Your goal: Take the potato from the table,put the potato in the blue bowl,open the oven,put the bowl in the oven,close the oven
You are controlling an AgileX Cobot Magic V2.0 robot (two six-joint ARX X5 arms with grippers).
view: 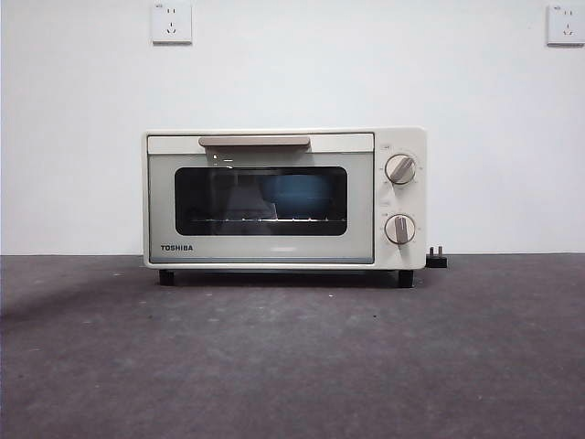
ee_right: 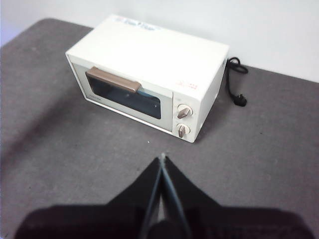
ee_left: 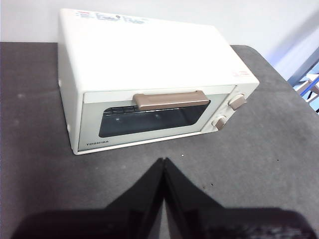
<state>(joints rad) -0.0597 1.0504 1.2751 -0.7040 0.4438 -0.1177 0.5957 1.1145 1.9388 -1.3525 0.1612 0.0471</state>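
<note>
Plain white wall (view: 292,64) behind the setup — two white power sockets high up, one left (view: 172,23), one at the right edge (view: 566,25). Even, flat lighting. Black power cord (ee_right: 233,79) with plug lies loose by the wall — far beyond the pincers.

Oven (view: 274,197): cream-white body, dark glass window, beige handle (view: 254,141) and knobs. Bowl (view: 297,195) inside: blue. Table (view: 292,366): dark grey, speckled. Cord (ee_right: 233,82): black.
</note>
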